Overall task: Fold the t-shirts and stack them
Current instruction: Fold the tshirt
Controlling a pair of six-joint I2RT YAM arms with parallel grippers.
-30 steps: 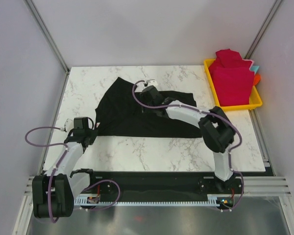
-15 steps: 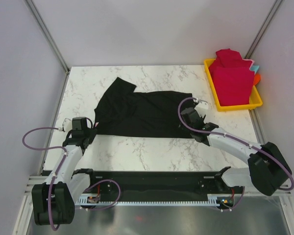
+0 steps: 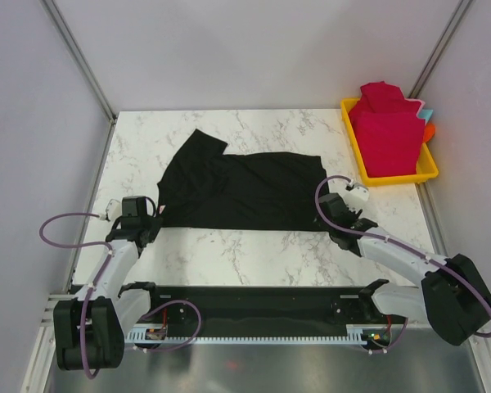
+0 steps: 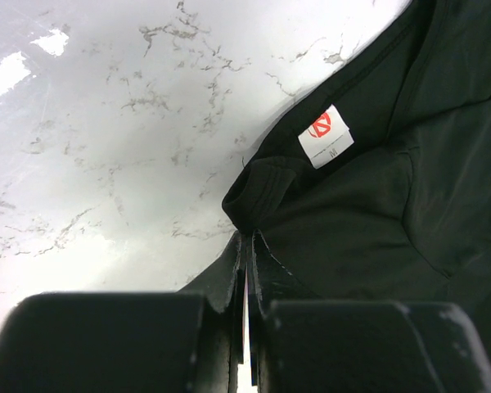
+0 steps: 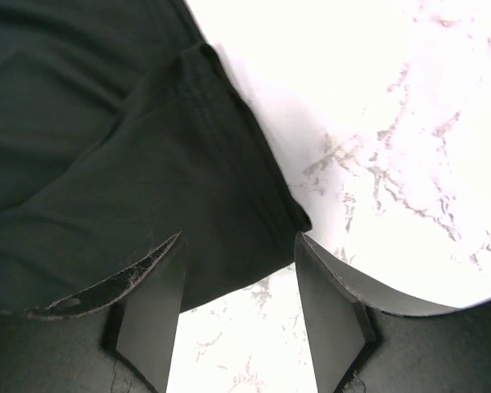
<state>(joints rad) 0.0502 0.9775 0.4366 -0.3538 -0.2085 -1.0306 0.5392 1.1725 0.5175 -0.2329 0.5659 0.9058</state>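
Note:
The black t-shirt (image 3: pixel 237 188) lies spread flat in the middle of the marble table. My left gripper (image 3: pixel 147 214) is at its near left corner, jaws shut on the cloth edge; in the left wrist view the shut tips (image 4: pixel 247 239) meet a fold of the shirt (image 4: pixel 393 205) next to a white size label (image 4: pixel 326 136). My right gripper (image 3: pixel 326 214) is open and empty just above the shirt's near right corner (image 5: pixel 106 164), with its fingertips (image 5: pixel 168 254) straddling the hem. The crimson-red t-shirts (image 3: pixel 389 131) are piled in the yellow tray (image 3: pixel 393 178).
The yellow tray stands at the table's far right edge, with an orange and teal item (image 3: pixel 428 131) behind the red pile. Grey walls enclose the table on three sides. Bare marble (image 3: pixel 245 254) lies between the shirt and the arm bases.
My right arm swung from over the shirt's middle back to its near right corner, gripper open. My left gripper stayed at the left corner.

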